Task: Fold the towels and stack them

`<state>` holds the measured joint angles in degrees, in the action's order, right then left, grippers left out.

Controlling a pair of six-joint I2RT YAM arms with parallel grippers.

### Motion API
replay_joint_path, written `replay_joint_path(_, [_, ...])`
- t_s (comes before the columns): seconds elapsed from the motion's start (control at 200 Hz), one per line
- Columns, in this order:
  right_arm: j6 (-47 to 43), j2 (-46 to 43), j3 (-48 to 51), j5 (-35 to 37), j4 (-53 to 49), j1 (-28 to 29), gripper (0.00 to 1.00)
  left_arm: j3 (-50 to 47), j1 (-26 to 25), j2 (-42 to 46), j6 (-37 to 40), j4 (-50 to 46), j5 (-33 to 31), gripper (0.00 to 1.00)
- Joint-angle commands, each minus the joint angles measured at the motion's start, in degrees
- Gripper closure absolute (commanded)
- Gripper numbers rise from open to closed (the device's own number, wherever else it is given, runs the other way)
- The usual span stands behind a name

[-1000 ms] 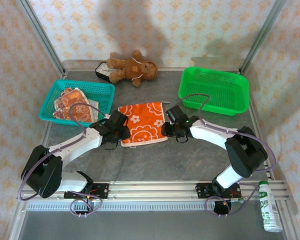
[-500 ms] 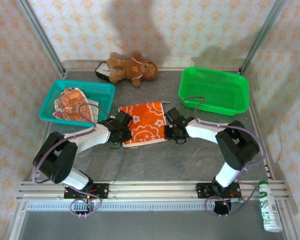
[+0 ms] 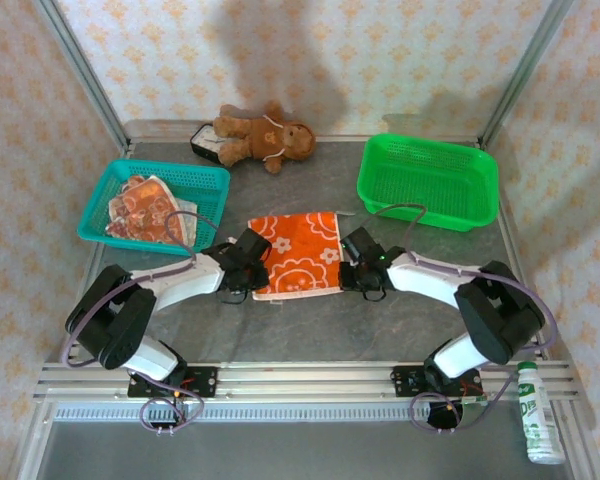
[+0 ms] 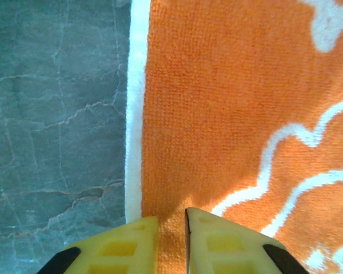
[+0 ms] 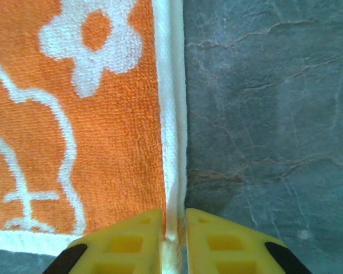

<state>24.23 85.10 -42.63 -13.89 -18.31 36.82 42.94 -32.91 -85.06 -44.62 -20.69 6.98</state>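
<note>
Since a second ago the orange towel (image 3: 298, 255) has slid a little toward the green basket (image 3: 420, 214), and both arms have followed it.

From above, you see the left gripper (image 3: 258, 260) at the towel's left edge and the right gripper (image 3: 348, 264) at its right edge. Left of the towel, the teal basket (image 3: 166, 166) holds the other towels (image 3: 145, 208). The teddy bear (image 3: 265, 138) lies beyond the towel, well apart. The green basket stands near the towel's far right corner, not touching it. Nearer you than the towel, the bench (image 3: 380, 325) is open.

In the left wrist view, the gripper (image 4: 171, 220) is pinched nearly closed on the towel (image 4: 228, 114), just inside its white border.

In the right wrist view, the gripper (image 5: 174, 220) is closed on the towel's white border, with bare bench (image 5: 263, 114) right of it.
</note>
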Motion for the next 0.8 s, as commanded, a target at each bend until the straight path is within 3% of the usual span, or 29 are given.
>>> replay_joint_path(0.0, [0.13, -1.87, -3.29, 2.00, -3.81, 0.27, 0.83, 4.33, 0.20, 0.90, 3.04, -3.55, -2.52, 0.80])
replay_joint_path(0.165, [0.05, 0.49, -9.03, 3.05, -2.97, 0.27, 0.85, 11.61, 2.35, -3.89, 5.91, -4.10, -2.67, 0.83])
replay_joint_path(0.275, [-0.54, 6.49, -14.75, 2.51, -2.26, 0.27, 1.00, 15.94, 4.00, -8.13, 7.60, -2.97, -2.06, 0.86])
replay_joint_path(0.575, [-2.56, 24.32, -29.14, 2.55, -1.83, -1.13, 1.00, 27.84, 5.34, -20.95, 13.10, -7.02, -3.89, 0.89])
replay_joint_path(0.796, [-1.06, 27.00, -26.38, 1.62, -0.16, -1.04, 1.00, 24.39, 4.54, -23.40, 11.53, -5.69, -2.35, 0.89])
